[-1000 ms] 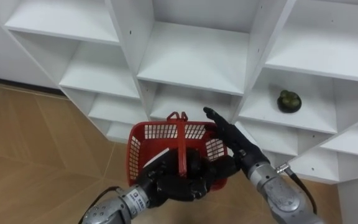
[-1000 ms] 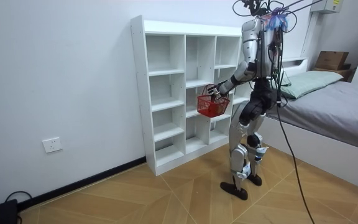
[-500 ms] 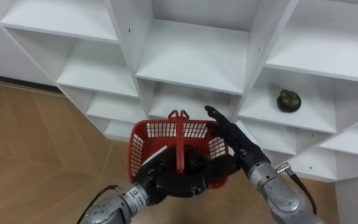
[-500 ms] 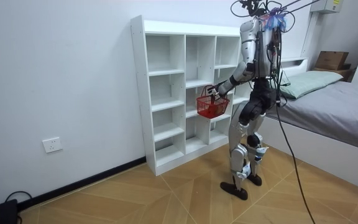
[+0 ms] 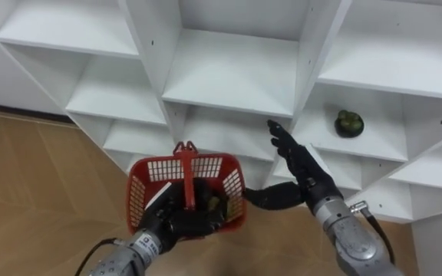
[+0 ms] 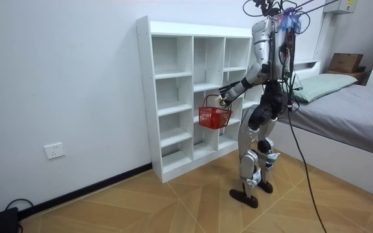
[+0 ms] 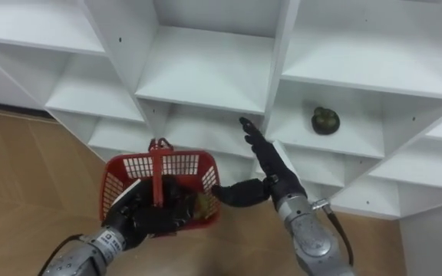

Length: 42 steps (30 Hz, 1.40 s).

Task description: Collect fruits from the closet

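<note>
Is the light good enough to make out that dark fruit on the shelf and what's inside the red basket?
Left eye view: the light is even, and the fruit stands out dark against the white shelf. Right eye view: the basket is shaded inside and partly covered by the left robot hand, so its contents are hard to tell. Room view: the shelf's compartments are shaded grey inside.

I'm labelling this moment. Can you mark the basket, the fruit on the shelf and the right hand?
basket (image 5: pixel 209 167), left eye view, on its far mesh wall.
fruit (image 5: pixel 349 123), left eye view, on its middle.
right hand (image 5: pixel 307 172), left eye view, on the back of the hand.
</note>
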### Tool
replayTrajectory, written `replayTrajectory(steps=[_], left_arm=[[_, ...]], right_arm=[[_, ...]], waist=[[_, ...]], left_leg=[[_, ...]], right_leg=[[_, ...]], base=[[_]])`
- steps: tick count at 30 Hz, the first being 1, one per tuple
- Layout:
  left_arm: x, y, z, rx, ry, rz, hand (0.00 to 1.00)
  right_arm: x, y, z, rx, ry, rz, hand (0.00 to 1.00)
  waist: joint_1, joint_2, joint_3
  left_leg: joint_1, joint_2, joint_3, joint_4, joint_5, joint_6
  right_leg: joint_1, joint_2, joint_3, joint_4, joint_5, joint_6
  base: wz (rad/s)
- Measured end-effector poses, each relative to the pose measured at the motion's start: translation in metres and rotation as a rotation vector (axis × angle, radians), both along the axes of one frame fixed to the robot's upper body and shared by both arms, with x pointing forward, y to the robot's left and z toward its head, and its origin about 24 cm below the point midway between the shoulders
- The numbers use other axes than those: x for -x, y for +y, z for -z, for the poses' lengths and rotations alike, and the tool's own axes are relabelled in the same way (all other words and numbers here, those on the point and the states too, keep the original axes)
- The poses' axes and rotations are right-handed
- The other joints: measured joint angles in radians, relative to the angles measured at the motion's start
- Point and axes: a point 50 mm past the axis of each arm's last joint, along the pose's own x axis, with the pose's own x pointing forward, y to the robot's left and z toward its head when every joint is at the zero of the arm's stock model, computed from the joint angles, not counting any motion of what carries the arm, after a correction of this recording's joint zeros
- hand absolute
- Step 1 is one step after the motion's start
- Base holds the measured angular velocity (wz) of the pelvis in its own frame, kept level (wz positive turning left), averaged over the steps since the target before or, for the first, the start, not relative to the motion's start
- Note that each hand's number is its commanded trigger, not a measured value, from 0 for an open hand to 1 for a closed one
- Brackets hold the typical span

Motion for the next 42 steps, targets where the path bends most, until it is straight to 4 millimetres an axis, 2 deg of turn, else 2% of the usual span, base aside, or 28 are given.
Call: replayTrajectory(steps=[2,11,15,27,34,37,42], left_arm=[[0.003,0.003,0.003,-0.027,0.011,-0.023,1.0],[0.006,0.006,0.005,-0.107,0.008,-0.022,1.0],[0.006,0.01,0.007,-0.129,0.011,-0.044,1.0],[0.005,0.01,0.011,-0.131,0.027,-0.114,1.0],[0.0,0.016,0.007,-0.133,0.005,-0.179,1.0],[-0.002,0.012,0.006,-0.126,0.001,-0.194,1.0],[-0.008,0.008,0.003,-0.112,-0.021,-0.192,1.0]], right_arm=[[0.006,-0.003,0.005,0.002,0.017,0.025,0.0],[0.011,-0.011,0.005,-0.007,0.011,0.102,0.0],[0.01,-0.014,0.0,-0.012,-0.025,0.149,0.0],[0.023,-0.027,0.006,0.022,-0.048,0.315,0.0],[0.028,-0.034,0.011,0.036,-0.051,0.394,0.0],[0.028,-0.037,0.011,0.038,-0.065,0.433,0.0],[0.026,-0.042,0.012,0.058,-0.074,0.494,0.0]], waist=[[-0.002,-0.002,-0.0047],[-0.014,-0.009,-0.0109],[-0.023,-0.009,-0.0108],[-0.031,-0.009,-0.0101],[-0.049,-0.004,-0.0055],[-0.053,0.001,-0.0025],[-0.052,0.002,-0.0023]], left_leg=[[0.004,0.0,0.003,-0.001,0.0,0.0],[0.019,-0.001,0.016,-0.015,0.0,-0.001],[0.022,-0.001,0.021,-0.018,0.0,-0.001],[0.034,0.001,0.039,-0.022,0.0,-0.002],[0.037,0.001,0.043,-0.02,-0.001,-0.002],[0.035,0.001,0.042,-0.018,-0.001,-0.002],[0.02,0.001,0.043,-0.018,-0.001,-0.002]], right_leg=[[0.007,0.002,0.0,-0.001,0.003,-0.001],[0.013,0.004,0.012,-0.015,0.005,0.0],[0.012,0.004,0.014,-0.017,0.006,0.0],[0.013,0.002,0.034,-0.006,0.006,0.0],[0.01,0.003,0.041,-0.001,0.005,0.001],[0.008,0.005,0.041,0.0,0.005,0.001],[-0.011,0.004,0.04,0.003,0.005,0.0]], base=[[-0.02],[-0.04],[-0.02],[-0.04],[-0.02],[0.0],[-0.01]])
